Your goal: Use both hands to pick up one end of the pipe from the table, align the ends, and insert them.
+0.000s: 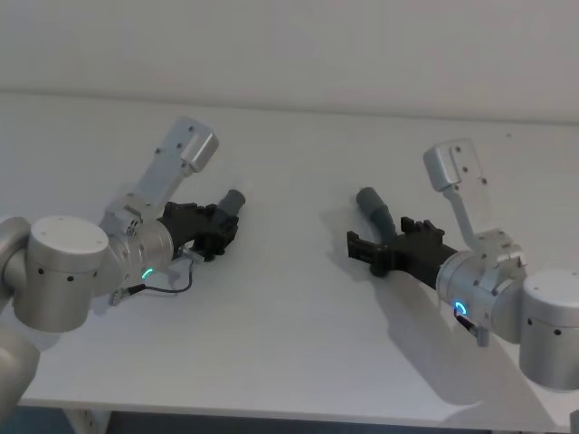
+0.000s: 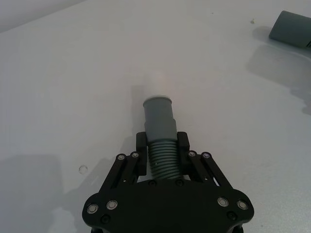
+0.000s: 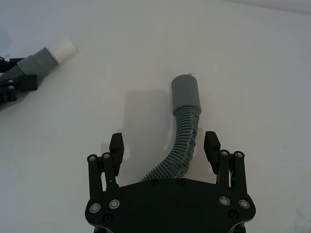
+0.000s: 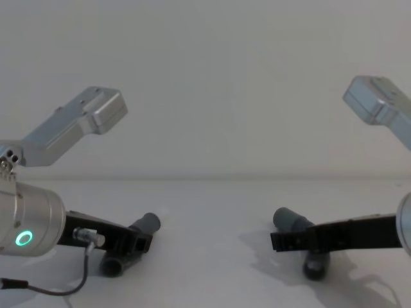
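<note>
- Right gripper point(image 3: 164, 143) is sitting with its jaws spread wide, straddling the ribbed run of the socket piece point(image 3: 187, 133) without pinching it. The hose is lying off-centre, close beside one finger point(image 3: 210, 145) and clear of the other.
- That socket piece is running lengthwise out from the palm and curving, so the socket cuff point(image 3: 185, 92) is projecting beyond the fingertips. The cuff is serving as the reference point below.
- From the chest view, the cuff is tilting upward while the piece's rear end is sitting low, at the table point(image 1: 289, 344).
- Well apart from the socket cuff, on the robot's left of it, the spigot piece point(image 2: 159, 121) is lying with its long axis in line with the left gripper point(image 2: 162, 143).
- That gripper is clamping the ribs just behind the grey collar, and the white spigot tip point(image 2: 158, 85) is pointing away from its palm.
- Judgement: the two ends are not facing each other. Both are pointing away from the robot and converging at an angle beyond the cuff.
- Judgement: the right arm is standing nearer the cuff, and its grasp is not yet made. The coming move is depending on those jaws closing on the ribs before either end is turned to face the other.
</note>
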### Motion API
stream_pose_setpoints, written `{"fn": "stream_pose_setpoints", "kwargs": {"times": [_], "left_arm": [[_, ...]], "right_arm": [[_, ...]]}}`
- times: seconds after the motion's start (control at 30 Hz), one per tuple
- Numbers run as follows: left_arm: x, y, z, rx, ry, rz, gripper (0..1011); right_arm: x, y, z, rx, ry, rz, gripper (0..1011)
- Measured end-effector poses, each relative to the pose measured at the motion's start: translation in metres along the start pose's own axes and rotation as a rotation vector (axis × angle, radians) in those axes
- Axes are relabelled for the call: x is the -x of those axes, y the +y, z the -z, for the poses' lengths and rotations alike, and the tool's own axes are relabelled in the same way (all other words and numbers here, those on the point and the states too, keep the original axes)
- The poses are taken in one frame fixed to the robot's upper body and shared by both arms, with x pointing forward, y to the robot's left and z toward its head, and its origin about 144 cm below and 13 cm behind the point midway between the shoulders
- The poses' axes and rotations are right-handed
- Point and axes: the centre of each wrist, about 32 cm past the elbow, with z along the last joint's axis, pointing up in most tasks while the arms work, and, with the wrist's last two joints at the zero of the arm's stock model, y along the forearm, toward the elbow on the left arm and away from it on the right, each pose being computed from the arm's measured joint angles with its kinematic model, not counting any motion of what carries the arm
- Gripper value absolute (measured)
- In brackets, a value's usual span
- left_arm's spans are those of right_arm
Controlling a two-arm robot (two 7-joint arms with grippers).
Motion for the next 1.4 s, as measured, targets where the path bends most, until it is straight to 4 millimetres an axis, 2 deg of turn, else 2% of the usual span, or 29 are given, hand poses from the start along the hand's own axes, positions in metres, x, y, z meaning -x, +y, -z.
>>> {"fn": "stream_pose_setpoints", "kwargs": {"times": [0.33,0.43,0.73,0.77,1.0,1.07,1.1,1.23,1.4], "left_arm": [[0.0000,0.0000,0.0000,0.000,0.000,0.000,354],[0.0000,0.0000,0.0000,0.000,0.000,0.000,354],[0.0000,0.0000,0.0000,0.000,0.000,0.000,354],[0.0000,0.0000,0.0000,0.000,0.000,0.000,354],[0.0000,0.0000,0.0000,0.000,0.000,0.000,354],[0.0000,0.0000,0.0000,0.000,0.000,0.000,354],[0.0000,0.0000,0.0000,0.000,0.000,0.000,354],[0.0000,0.0000,0.0000,0.000,0.000,0.000,354],[0.0000,0.0000,0.0000,0.000,0.000,0.000,354]], "right_arm": [[0.0020,0.0041,0.0011,0.008,-0.002,0.002,1000],[0.0022,0.0047,0.0012,0.009,-0.003,0.003,973],[0.0028,0.0061,0.0016,0.011,-0.004,0.004,741],[0.0029,0.0063,0.0017,0.011,-0.004,0.004,687],[0.0032,0.0068,0.0018,0.012,-0.005,0.005,489],[0.0031,0.0069,0.0018,0.012,-0.005,0.005,405],[0.0031,0.0069,0.0018,0.012,-0.005,0.005,405],[0.0032,0.0071,0.0018,0.012,-0.005,0.006,251],[0.0032,0.0071,0.0018,0.011,-0.005,0.006,157]]}}
